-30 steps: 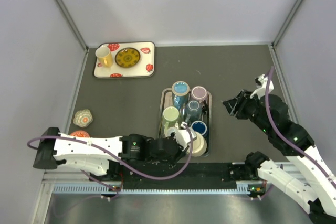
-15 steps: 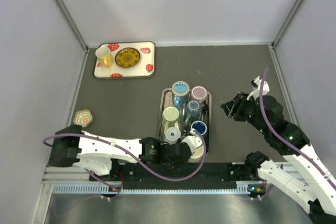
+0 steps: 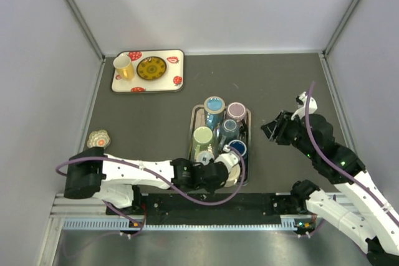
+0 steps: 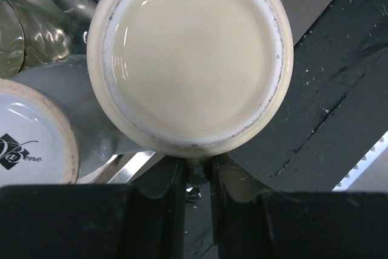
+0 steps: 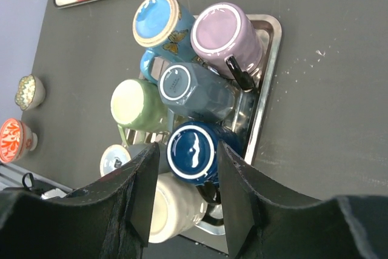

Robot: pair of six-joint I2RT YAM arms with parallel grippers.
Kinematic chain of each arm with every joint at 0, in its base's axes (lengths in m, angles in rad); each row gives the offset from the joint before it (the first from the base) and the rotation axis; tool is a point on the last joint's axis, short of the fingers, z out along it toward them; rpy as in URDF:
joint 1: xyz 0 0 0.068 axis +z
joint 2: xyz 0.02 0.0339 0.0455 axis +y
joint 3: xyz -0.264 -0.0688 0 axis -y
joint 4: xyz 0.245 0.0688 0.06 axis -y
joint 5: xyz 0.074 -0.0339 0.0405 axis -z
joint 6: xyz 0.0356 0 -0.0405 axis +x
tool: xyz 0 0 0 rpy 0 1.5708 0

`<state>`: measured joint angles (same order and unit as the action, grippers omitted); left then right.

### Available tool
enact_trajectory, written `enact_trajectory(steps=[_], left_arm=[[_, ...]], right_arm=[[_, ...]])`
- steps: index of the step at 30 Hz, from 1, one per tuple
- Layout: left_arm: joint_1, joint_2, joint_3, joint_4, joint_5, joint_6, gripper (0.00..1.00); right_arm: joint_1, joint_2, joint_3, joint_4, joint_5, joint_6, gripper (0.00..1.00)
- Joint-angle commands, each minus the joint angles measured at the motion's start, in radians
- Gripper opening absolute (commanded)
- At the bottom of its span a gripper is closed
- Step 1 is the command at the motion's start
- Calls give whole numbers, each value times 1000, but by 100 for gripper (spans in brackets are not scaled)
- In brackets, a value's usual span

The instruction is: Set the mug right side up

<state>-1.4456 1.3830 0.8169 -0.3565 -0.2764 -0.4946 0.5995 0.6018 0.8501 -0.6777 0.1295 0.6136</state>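
Worktop (image 3: 280, 85), centre: a metal tray (image 3: 250, 141) packed with mugs (image 3: 214, 104). One mug (image 4: 191, 59) lies at the tray's near end, with a neighbouring mug (image 4: 36, 144) against its left.
Rear left: a serving tray (image 3: 159, 85) carrying a cup (image 3: 123, 66) at left and a plate (image 3: 151, 68) at right.
Left edge: a small bowl (image 3: 98, 139), with a second bowl (image 5: 12, 139) just before it.

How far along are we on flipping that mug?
Nothing finished: the cream mug shows its base, not upright. In hand: the left claw is pinched at what looks like its handle. Remaining: lift, rotate, set it down. The right claw hangs open beside the tray.
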Motion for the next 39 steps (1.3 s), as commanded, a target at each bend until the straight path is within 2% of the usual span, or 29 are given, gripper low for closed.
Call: enact_trajectory(steps=[1, 20, 29, 39], left_arm=[[22, 2, 28, 106, -20, -21, 0], [73, -5, 13, 93, -6, -35, 1], [71, -62, 8, 41, 16, -53, 21], [57, -102, 1, 22, 32, -48, 31]], right_arm=[[5, -5, -14, 33, -8, 6, 43], [5, 12, -36, 50, -22, 6, 43], [5, 12, -26, 52, -19, 3, 43], [3, 12, -20, 52, -18, -2, 44]])
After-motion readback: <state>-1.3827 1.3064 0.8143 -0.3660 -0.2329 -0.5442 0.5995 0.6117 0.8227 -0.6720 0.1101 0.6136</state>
